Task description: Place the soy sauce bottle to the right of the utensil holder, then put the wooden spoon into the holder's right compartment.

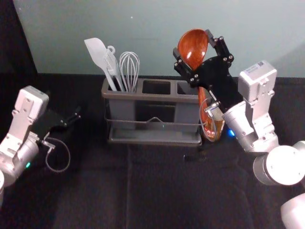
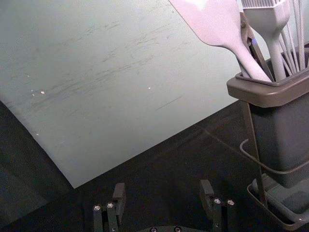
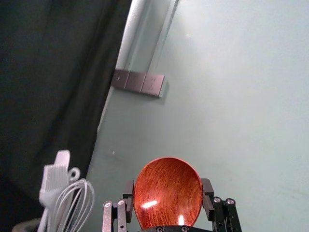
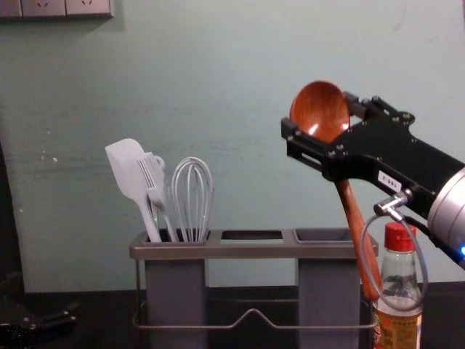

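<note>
My right gripper [image 1: 192, 56] is raised above the right end of the utensil holder [image 1: 138, 96], shut on the bowl of the wooden spoon [image 1: 194, 44]. In the right wrist view, that gripper [image 3: 168, 193] has its fingers on both sides of the spoon's bowl [image 3: 168, 191]. The chest view shows the spoon handle [image 4: 356, 225] slanting down across the holder's right front corner, its end below the rim. The soy sauce bottle [image 4: 398, 291], red-capped, stands just right of the holder. My left gripper [image 1: 74, 117] stays parked at the left; its wrist view shows the gripper [image 2: 162, 193] open.
A white spatula [image 1: 96, 53], a brush and a whisk [image 1: 129, 69] stand in the holder's left compartment. Behind the table rises a pale wall [image 4: 218, 73]. A thin wire rail [image 4: 254, 313] runs along the holder's front. Dark cloth [image 1: 128, 191] covers the table.
</note>
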`<state>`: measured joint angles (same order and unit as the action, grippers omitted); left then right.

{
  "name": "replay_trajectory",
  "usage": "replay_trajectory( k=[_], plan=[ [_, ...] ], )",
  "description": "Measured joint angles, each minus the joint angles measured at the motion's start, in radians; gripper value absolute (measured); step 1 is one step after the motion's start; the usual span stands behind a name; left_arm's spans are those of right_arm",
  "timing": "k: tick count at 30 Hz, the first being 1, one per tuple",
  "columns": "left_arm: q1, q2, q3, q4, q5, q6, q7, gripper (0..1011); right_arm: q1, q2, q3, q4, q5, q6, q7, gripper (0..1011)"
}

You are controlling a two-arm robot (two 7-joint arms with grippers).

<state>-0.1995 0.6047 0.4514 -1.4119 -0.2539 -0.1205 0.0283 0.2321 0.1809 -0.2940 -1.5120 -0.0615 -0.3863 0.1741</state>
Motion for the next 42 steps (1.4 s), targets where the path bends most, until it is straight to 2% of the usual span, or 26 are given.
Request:
replay_trajectory(
  k=[2, 6, 11, 33, 37, 42],
  plan=[
    [0.000, 0.000, 0.000, 0.000, 0.000, 0.000, 0.000, 1005, 0.004, -0.013, 0.004, 0.014, -0.010, -0.034, -0.010, 839],
    [0.000, 0.000, 0.000, 0.000, 0.000, 0.000, 0.000, 1005, 0.008, -0.028, 0.011, 0.026, -0.018, -0.059, -0.013, 840],
    [0.000, 0.000, 0.000, 0.000, 0.000, 0.000, 0.000, 1005, 0.004, -0.039, 0.020, 0.028, -0.013, -0.059, -0.007, 840],
    [0.000, 0.000, 0.000, 0.000, 0.000, 0.000, 0.000, 1005, 0.004, -0.037, 0.018, 0.027, -0.015, -0.059, -0.007, 840],
    [0.000, 0.000, 0.000, 0.000, 0.000, 0.000, 0.000, 1005, -0.010, -0.039, 0.028, 0.022, -0.009, -0.060, 0.004, 840],
    [0.000, 0.000, 0.000, 0.000, 0.000, 0.000, 0.000, 1005, -0.001, -0.040, 0.030, 0.022, -0.001, -0.051, 0.027, 840]
  ],
)
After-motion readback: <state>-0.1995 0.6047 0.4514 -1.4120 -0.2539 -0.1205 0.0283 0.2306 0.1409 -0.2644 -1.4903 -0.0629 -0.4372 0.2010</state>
